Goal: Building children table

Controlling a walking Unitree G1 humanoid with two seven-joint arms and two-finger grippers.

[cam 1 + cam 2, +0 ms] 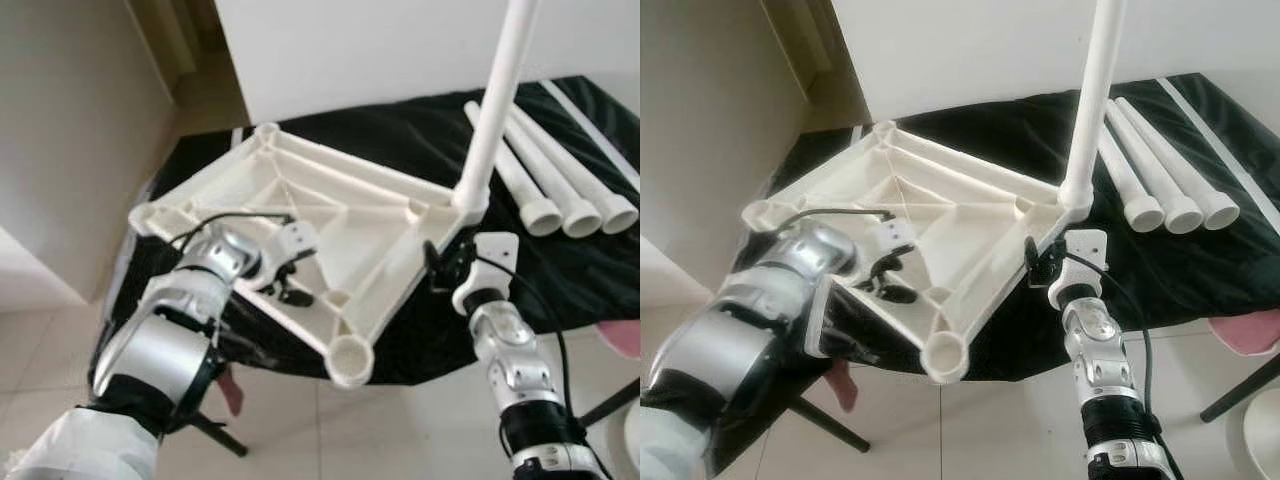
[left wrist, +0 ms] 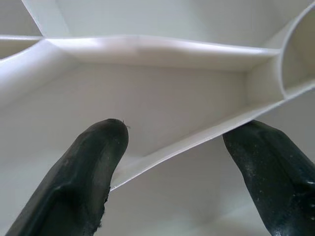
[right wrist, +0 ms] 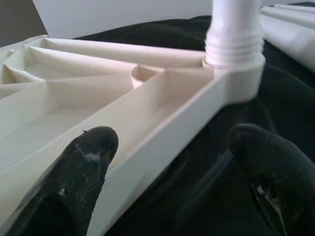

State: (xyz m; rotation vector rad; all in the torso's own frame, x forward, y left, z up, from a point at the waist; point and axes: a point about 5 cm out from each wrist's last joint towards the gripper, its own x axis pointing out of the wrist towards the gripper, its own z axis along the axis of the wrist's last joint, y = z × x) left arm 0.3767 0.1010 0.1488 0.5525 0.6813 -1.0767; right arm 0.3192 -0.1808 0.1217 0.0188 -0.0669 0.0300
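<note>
A white plastic table top (image 1: 330, 215) lies upside down on a black cloth, ribbed underside up and tilted. One white leg (image 1: 495, 100) stands upright in its far right corner socket. The near corner socket (image 1: 350, 360) holds nothing. Three loose legs (image 1: 560, 190) lie side by side on the cloth to the right. My left gripper (image 1: 290, 285) reaches into the ribs near the front left edge, open, with a thin rib (image 2: 197, 140) between its fingers (image 2: 78, 182). My right gripper (image 1: 440, 265) is open astride the right edge (image 3: 162, 142), just below the leg's threaded base (image 3: 234, 34).
The black cloth (image 1: 560, 270) covers a low stand whose dark legs reach the tiled floor (image 1: 400, 430). A white panel (image 1: 380, 50) rises behind. A thin white strip (image 1: 600, 130) lies at the far right, and a pink object (image 1: 625, 340) pokes in at the right edge.
</note>
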